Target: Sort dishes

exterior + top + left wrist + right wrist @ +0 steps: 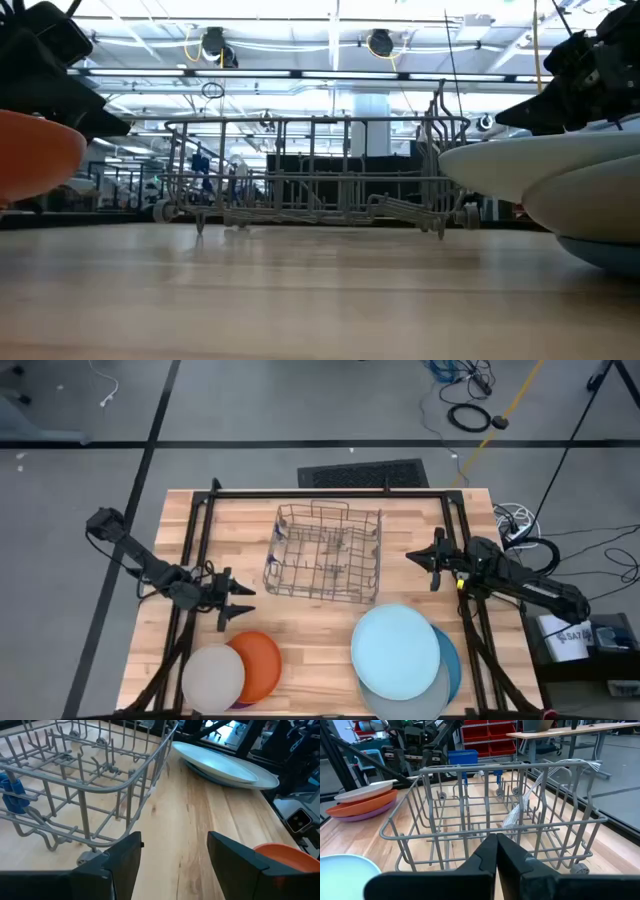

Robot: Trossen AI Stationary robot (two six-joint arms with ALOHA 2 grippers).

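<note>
Two stacks of dishes lie near the table's front edge. On the left, an off-white plate (pixel 212 678) overlaps an orange one (pixel 258 660), with a purple one (pixel 367 812) underneath. On the right, a large light blue plate (pixel 395 650) tops a darker blue one (pixel 452 668) and a pale grey one (pixel 400 702). The grey wire dish rack (pixel 325 555) stands mid-table with nothing in it. My left gripper (pixel 243 603) hovers open left of the rack, above the small stack's far side. My right gripper (pixel 412 557) is shut, just right of the rack.
Dark frame rails (pixel 190 550) run along the table's left and right sides. Bare wood (pixel 320 635) lies between the rack and the two stacks. A black mat (pixel 362 475) sits beyond the far edge.
</note>
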